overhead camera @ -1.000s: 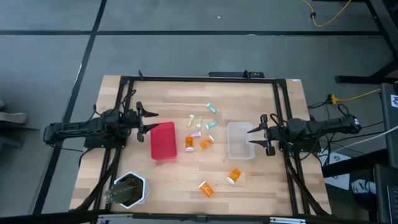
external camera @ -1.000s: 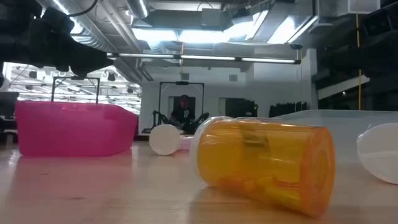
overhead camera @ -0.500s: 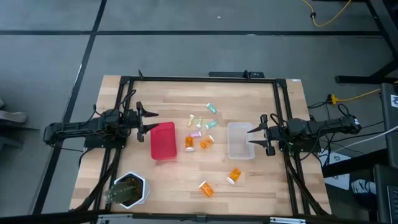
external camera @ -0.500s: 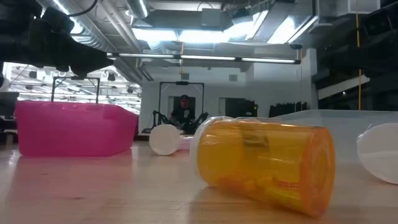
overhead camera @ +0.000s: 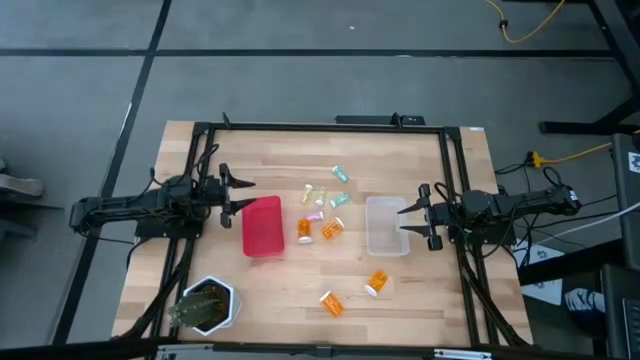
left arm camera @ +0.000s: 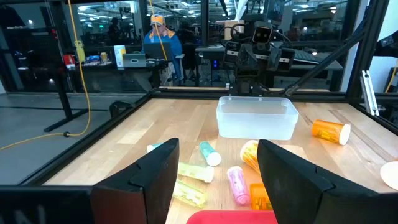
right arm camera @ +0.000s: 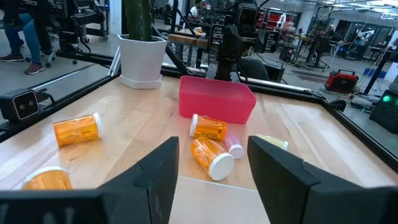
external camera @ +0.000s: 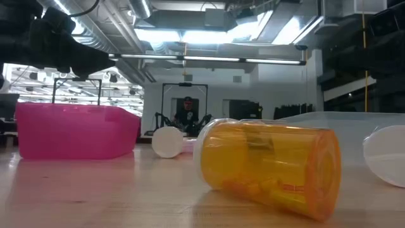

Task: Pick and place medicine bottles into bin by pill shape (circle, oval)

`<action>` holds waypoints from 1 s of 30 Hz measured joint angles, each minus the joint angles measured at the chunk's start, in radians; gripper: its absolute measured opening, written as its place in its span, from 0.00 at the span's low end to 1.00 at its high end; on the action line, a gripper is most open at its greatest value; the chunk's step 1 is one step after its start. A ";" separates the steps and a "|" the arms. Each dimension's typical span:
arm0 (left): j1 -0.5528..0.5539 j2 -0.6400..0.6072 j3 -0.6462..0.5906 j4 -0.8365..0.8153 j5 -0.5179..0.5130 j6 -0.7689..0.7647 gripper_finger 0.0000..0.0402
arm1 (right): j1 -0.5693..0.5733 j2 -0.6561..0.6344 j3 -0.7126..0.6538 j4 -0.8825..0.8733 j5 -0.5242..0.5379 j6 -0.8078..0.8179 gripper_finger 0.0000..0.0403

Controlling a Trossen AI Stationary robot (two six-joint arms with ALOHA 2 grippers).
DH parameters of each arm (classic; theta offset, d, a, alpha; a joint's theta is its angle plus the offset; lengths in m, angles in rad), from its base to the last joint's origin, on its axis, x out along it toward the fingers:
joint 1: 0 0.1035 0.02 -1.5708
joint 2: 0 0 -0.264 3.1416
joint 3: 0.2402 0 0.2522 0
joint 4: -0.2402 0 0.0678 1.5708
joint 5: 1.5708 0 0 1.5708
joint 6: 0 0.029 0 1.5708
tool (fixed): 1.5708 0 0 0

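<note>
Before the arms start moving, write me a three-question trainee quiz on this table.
1. True or false: the pink bin already holds a bottle.
2. How many orange bottles lie on the table? A) two B) four C) six
3. Fill in: the clear bin sits just in front of the ____ gripper.

Key: 1 false, it looks empty from above. 2 B: two between the bins, two near the front edge. 3 right; the left gripper waits by the pink bin, fingers open.
</note>
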 joint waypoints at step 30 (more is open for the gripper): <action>0.000 0.000 0.000 0.000 0.000 0.000 0.53 | 0.000 0.000 0.000 0.022 0.001 0.095 0.48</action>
